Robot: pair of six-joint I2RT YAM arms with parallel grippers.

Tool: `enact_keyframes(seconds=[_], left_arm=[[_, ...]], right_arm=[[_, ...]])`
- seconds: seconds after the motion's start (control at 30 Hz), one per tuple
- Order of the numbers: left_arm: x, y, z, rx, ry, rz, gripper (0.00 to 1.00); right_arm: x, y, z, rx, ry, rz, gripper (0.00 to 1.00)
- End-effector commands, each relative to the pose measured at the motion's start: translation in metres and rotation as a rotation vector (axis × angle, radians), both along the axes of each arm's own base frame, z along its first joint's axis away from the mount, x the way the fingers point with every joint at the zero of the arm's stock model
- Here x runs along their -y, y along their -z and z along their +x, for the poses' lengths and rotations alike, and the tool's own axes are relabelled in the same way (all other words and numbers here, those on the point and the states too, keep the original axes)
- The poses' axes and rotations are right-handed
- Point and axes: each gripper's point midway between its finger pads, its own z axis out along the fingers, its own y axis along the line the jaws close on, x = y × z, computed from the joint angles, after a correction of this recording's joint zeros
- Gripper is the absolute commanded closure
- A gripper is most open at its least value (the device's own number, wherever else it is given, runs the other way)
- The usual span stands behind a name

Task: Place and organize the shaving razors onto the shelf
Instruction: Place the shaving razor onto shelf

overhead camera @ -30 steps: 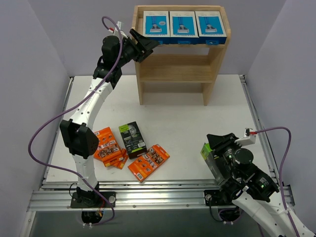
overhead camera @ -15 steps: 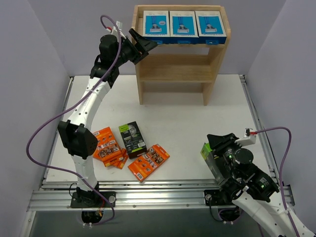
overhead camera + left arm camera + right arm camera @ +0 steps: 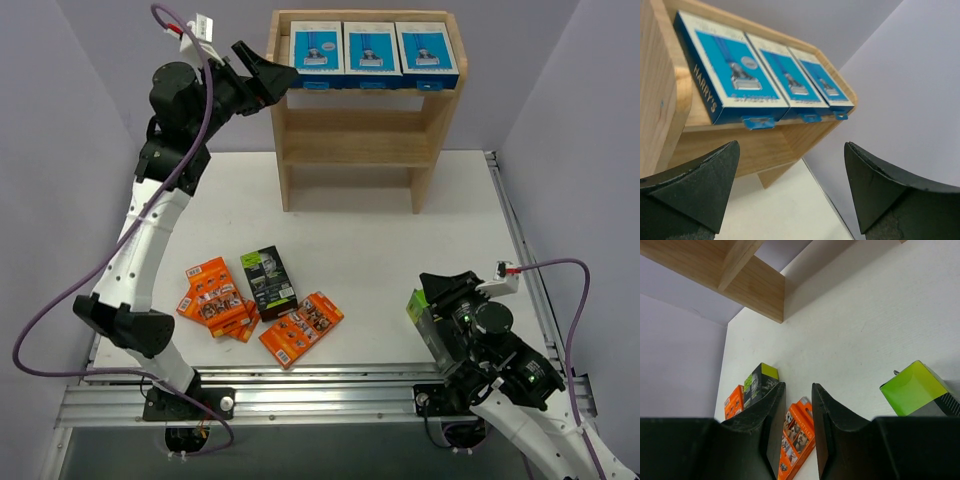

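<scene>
Shaving razors, none in the left gripper [image 3: 791, 150]: its jaws stand wide apart and empty, just beside the top corner of the light natural-wood three-tier shelf [image 3: 355, 150], whose top tier carries three blue-and-white razor boxes [image 3: 370, 48]. Flat orange packs [image 3: 215, 298] and a black-and-lime-green box [image 3: 268, 280] lie loose on the white table [image 3: 400, 240]. The right gripper [image 3: 797, 386], jaws nearly together on nothing, sits beside a second lime-green box [image 3: 915, 390]. You should probably swing clear of the shelf's side, then take one pack squarely

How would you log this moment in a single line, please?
left claw: open, empty, by shelf top | right claw: nearly closed, empty | blue boxes: three on top tier | orange packs: on table
</scene>
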Motion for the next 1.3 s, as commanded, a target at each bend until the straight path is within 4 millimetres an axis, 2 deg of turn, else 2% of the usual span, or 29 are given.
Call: enact_keyframes(seconds=[0.0, 0.13, 0.17, 0.23, 0.27, 0.33, 0.37, 0.43, 0.47, 0.67, 0.93, 1.27], left_arm=[[-0.016, -0.036, -0.016, 0.172, -0.123, 0.096, 0.06], [-0.004, -0.035, -0.005, 0.181, -0.111, 0.133, 0.06], [0.002, -0.026, 0.003, 0.168, -0.106, 0.146, 0.06], [0.010, -0.028, 0.005, 0.177, -0.094, 0.149, 0.06], [0.013, -0.018, 0.013, 0.161, -0.099, 0.170, 0.06], [0.021, -0.020, 0.012, 0.176, -0.095, 0.183, 0.06], [0.025, -0.013, 0.018, 0.167, -0.098, 0.207, 0.06], [0.028, -0.014, 0.018, 0.174, -0.111, 0.217, 0.06], [0.030, -0.008, 0.022, 0.163, -0.111, 0.229, 0.06], [0.030, -0.002, 0.028, 0.156, -0.136, 0.258, 0.06], [0.028, 0.002, 0.027, 0.160, -0.164, 0.282, 0.06], [0.023, -0.003, 0.031, 0.195, -0.218, 0.308, 0.06]], right_arm=[[0.001, 0.001, 0.003, 0.004, 0.013, -0.009, 0.76], [0.002, 0.001, 0.003, 0.003, 0.018, -0.012, 0.76], [0.003, 0.001, 0.003, 0.003, 0.019, -0.012, 0.76], [0.004, 0.002, 0.003, 0.000, 0.024, -0.016, 0.76], [0.004, 0.002, 0.003, -0.001, 0.022, -0.015, 0.76], [0.003, 0.004, 0.003, -0.005, 0.023, -0.015, 0.76], [0.003, 0.005, 0.003, -0.009, 0.023, -0.018, 0.76], [0.003, 0.007, 0.003, -0.012, 0.023, -0.018, 0.76], [0.003, 0.007, 0.003, -0.013, 0.023, -0.020, 0.76], [0.002, 0.009, 0.004, -0.016, 0.023, -0.023, 0.76], [-0.002, 0.016, 0.007, -0.025, 0.015, -0.020, 0.76], [-0.003, 0.019, 0.009, -0.026, 0.016, -0.020, 0.76]])
